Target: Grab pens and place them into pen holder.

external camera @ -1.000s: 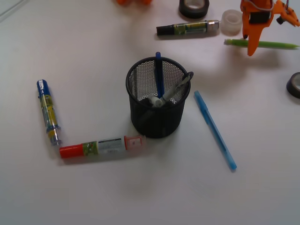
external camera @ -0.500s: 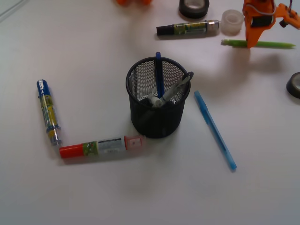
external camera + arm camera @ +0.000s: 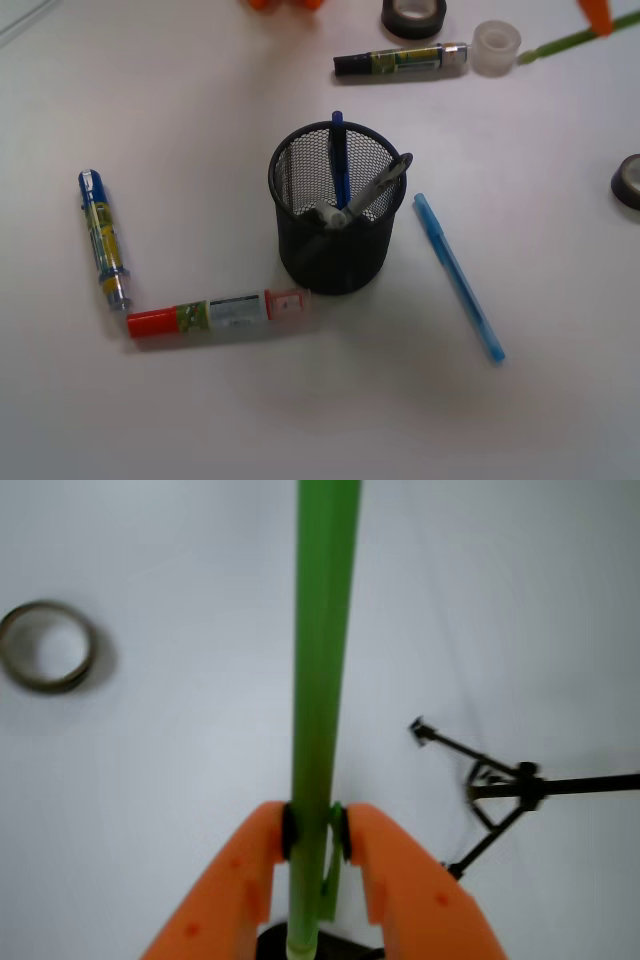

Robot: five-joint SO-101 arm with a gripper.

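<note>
Lime green pen (image 3: 322,680) sat clamped near one end in the orange tool (image 3: 315,835); gripped so off-centre, it could swivel and miss the pen holder (image 3: 338,205).

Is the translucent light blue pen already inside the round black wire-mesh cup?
No, the translucent light blue pen lies on the table beside the cup.

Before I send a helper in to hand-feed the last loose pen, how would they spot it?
Start at the black mesh pen holder mid-table. Just to its right on the front view, flat on the white surface, lies the light blue pen, slanting away toward the lower right. It is slim, translucent and unlabelled, unlike the thick labelled markers nearby.
</note>
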